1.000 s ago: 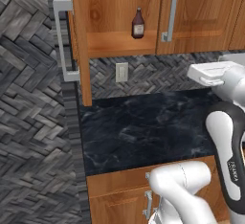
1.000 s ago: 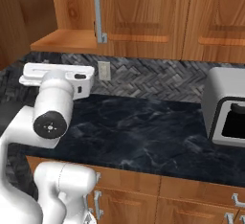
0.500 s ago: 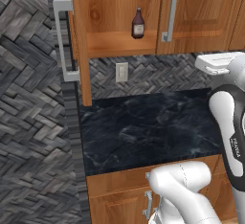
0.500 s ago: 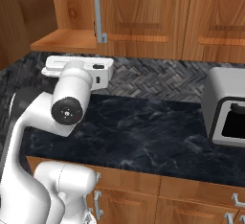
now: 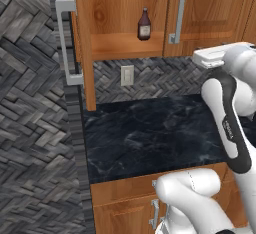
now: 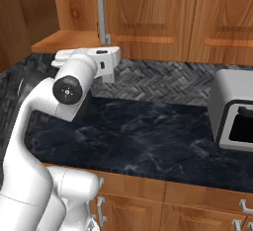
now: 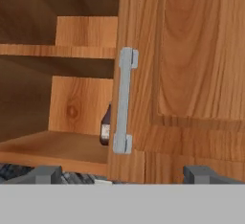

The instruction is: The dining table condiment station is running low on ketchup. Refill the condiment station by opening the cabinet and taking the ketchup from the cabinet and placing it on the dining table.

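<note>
Fingers (image 7: 48, 174) spread wide, holding nothing. Ketchup (image 5: 144, 24) upright on cabinet (image 5: 125, 48) shelf, left door open, right door (image 7: 191, 74) closed. Risk: bottle half hidden behind right door edge; my direct reach could clip handle (image 7: 123, 101) or topple bottle.

shelf (image 5: 120, 45): wood, inside open cabinet (image 5: 150, 13) | on it: ketchup (image 5: 144, 24), upright, right end

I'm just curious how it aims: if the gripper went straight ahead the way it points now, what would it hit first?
Probably the cabinet's closed right door, near its silver bar handle. The open gripper faces that handle; the ketchup sits left, half hidden behind the door edge. Depth is unclear.
</note>
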